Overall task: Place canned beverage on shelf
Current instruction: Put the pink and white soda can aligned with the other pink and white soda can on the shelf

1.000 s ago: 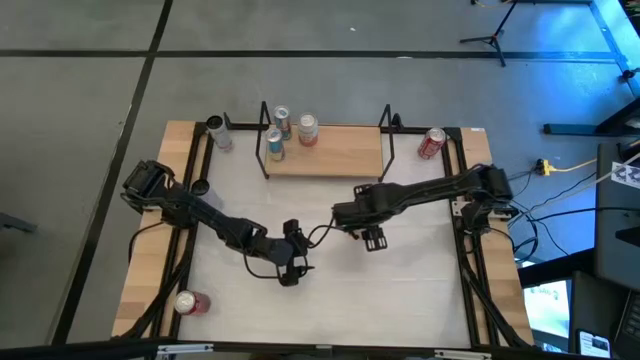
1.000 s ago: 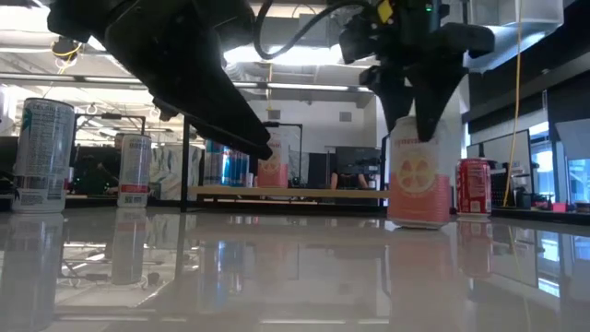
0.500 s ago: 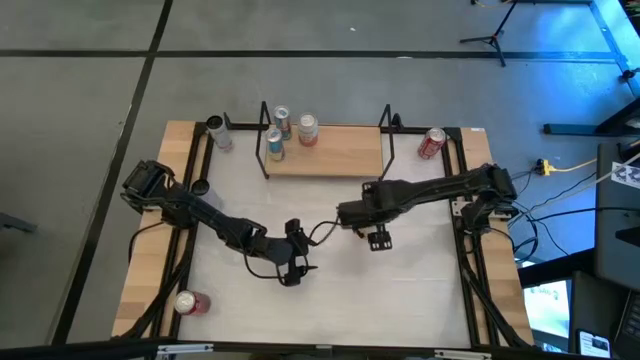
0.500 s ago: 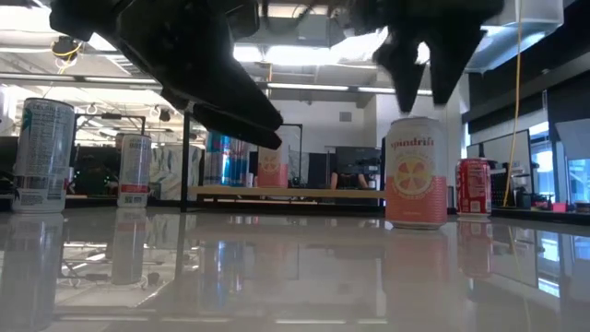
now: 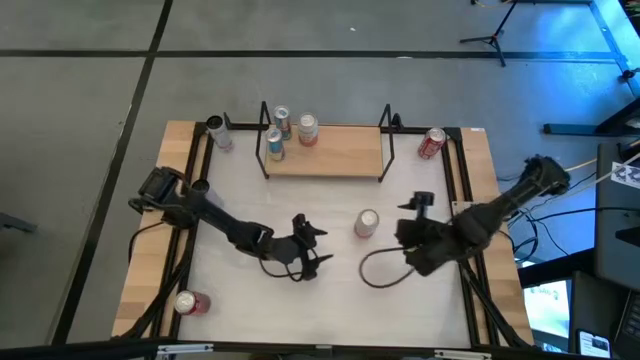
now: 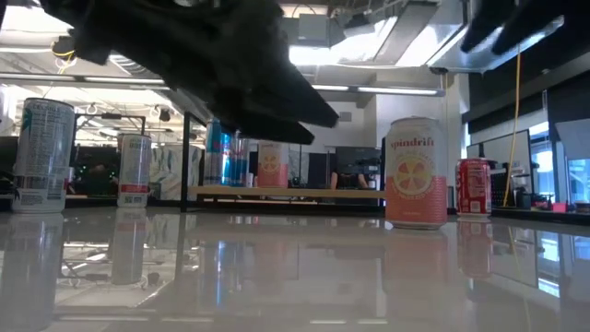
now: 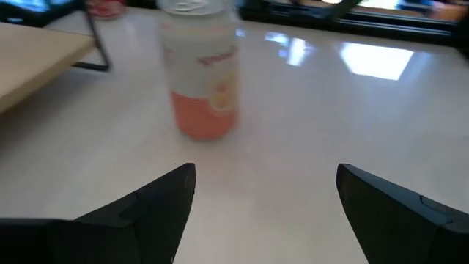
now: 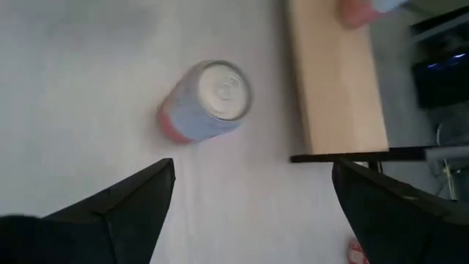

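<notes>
The pink can (image 5: 367,223) stands free mid-desk, handy for my left gripper (image 5: 311,247), jaws released. My right gripper (image 5: 420,204) waits released too; the shelf (image 5: 340,150) has room.

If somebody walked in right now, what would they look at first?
Probably the pink can standing upright by itself in the middle of the white table, with nothing holding it. The left gripper points at it, open, while the right gripper sits off to its other side, open too. Behind it, the shelf already has three cans bunched at one end.
</notes>
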Controlling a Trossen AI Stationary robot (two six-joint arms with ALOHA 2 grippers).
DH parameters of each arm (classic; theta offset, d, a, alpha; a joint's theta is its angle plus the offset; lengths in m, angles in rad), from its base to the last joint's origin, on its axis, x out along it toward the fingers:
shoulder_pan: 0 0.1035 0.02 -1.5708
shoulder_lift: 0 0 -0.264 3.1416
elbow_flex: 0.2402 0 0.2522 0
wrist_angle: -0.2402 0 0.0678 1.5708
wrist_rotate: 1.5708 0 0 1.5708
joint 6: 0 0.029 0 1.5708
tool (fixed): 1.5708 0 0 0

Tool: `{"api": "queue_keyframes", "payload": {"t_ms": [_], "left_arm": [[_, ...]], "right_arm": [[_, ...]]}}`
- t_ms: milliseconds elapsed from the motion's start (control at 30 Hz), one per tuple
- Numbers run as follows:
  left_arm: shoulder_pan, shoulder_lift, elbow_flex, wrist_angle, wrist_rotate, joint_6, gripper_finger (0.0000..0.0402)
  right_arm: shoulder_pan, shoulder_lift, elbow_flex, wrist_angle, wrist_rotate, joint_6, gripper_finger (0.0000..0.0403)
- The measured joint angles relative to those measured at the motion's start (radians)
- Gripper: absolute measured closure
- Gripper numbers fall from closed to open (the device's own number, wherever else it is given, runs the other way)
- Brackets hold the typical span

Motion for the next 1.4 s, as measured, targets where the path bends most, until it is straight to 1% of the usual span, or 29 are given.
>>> {"api": "queue_keyframes", "payload": {"t_ms": [100,233,300,433,500,700,800,900,1000,1200,1400], "left_arm": [[0.003,0.059,0.056,0.006,-0.085,-0.012,0.008],[0.001,0.158,0.148,0.001,-0.171,-0.019,0.008],[0.007,0.212,0.203,0.004,-0.193,-0.02,0.008],[0.02,0.316,0.302,0.006,-0.242,-0.022,0.008],[0.029,0.362,0.349,0.002,-0.26,-0.022,0.008],[0.049,0.456,0.458,0.007,-0.318,0.012,0.008],[0.056,0.483,0.484,0.018,-0.362,0.03,0.008],[0.067,0.495,0.486,0.027,-0.382,-0.003,0.008],[0.081,0.495,0.486,0.042,-0.355,-0.028,0.008],[0.102,0.495,0.486,0.123,-0.283,0.003,0.008],[0.117,0.495,0.486,0.126,-0.265,0.005,0.008]], "right_arm": [[0.029,-0.087,-0.164,0.102,0.1,0.072,0.0036],[0.028,-0.175,-0.346,0.229,0.165,0.144,0.0036],[0.028,-0.206,-0.419,0.307,0.215,0.161,0.0036],[0.028,-0.236,-0.533,0.45,0.284,0.166,0.0036],[0.028,-0.236,-0.582,0.521,0.335,0.166,0.0036],[0.018,-0.236,-0.699,0.669,0.44,0.165,0.0036],[-0.012,-0.236,-0.742,0.727,0.444,0.165,0.0036],[-0.042,-0.236,-0.773,0.783,0.442,0.161,0.0036],[-0.063,-0.236,-0.807,0.873,0.436,0.112,0.0036],[-0.097,-0.236,-0.874,1.075,0.381,0.008,0.0036],[-0.131,-0.235,-0.89,1.196,0.323,-0.078,0.0036]]}}
